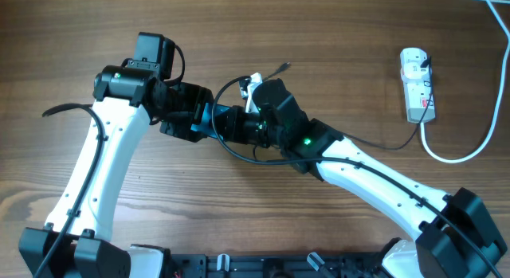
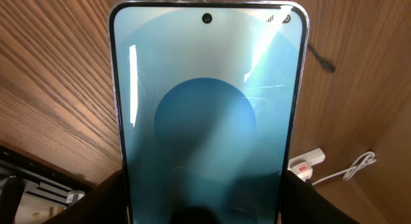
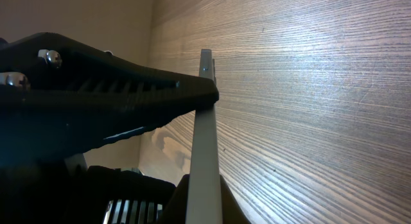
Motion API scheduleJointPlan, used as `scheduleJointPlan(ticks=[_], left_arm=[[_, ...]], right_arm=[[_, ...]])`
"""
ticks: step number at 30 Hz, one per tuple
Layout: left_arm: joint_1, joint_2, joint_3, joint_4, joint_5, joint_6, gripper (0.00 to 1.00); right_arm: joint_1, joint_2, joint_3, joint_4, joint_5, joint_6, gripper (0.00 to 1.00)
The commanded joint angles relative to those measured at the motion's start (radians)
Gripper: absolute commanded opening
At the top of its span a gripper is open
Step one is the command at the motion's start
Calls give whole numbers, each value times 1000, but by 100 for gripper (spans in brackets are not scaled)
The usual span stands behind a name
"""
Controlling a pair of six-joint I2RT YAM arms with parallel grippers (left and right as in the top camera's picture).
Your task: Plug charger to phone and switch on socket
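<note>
The phone (image 2: 205,115) sits in the left tool (image 2: 204,192), which grasps both its long sides at the end opposite the camera hole. Against the phone's thin edge, near the far end, we see the right tool (image 3: 207,97) clenched; whether anything is pinched in it we cannot tell. Just past the phone's camera-end corner, the charger (image 2: 320,57) lies on the wooden surface (image 1: 335,39), its plug tip apart from the phone. Well away from the phone rests the socket (image 1: 417,85).
</note>
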Motion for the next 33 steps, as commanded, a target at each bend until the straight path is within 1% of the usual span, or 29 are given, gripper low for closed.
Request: scheduleJointPlan(ticks=[1,2,3,7,9,12,13,15,16,20,21,23,24,26,28,30,32,33], left_arm=[[-11,-11,14,2,35,-5,86],[-11,-11,14,2,35,-5,98],[-11,-11,14,2,35,-5,100],[-11,-11,14,3,35,-5,100],[-11,-11,14,10,24,9,100],[-11,-11,14,130,47,197,100],[-11,-11,14,160,58,212,100],[-11,-11,14,201,74,212,100],[-11,-11,14,246,114,212,100],[-11,-11,14,360,199,212,100],[-11,-11,14,388,222,208,96],[-11,-11,14,419,257,208,92],[-11,-11,14,439,259,208,89],[-11,-11,14,462,262,188,87],[-11,-11,14,462,261,149,85],[-11,-11,14,469,261,147,83],[-11,-11,14,468,262,148,83],[-11,-11,14,468,261,148,80]], right_arm=[[6,-10,26,24,-77,19,5],[6,-10,26,22,-77,19,5],[5,-10,26,21,-77,19,5],[-18,-10,26,14,-85,19,5],[-57,-10,26,8,-86,21,5],[-164,-15,26,-14,-127,41,4],[-195,-18,26,-29,-145,41,4],[-286,-28,26,-39,-214,41,4],[-352,-43,26,-39,-269,42,5],[-502,-122,26,-41,-359,46,4],[-530,-153,26,-53,-360,63,4],[-546,-228,26,-116,-293,205,4],[-533,-251,26,-151,-251,319,4],[-479,-266,26,-194,-148,595,5],[-402,-251,26,-196,-46,772,5],[-306,-227,26,-176,66,902,5],[-235,-204,26,-87,127,917,5],[-208,-195,26,-47,138,942,5]])
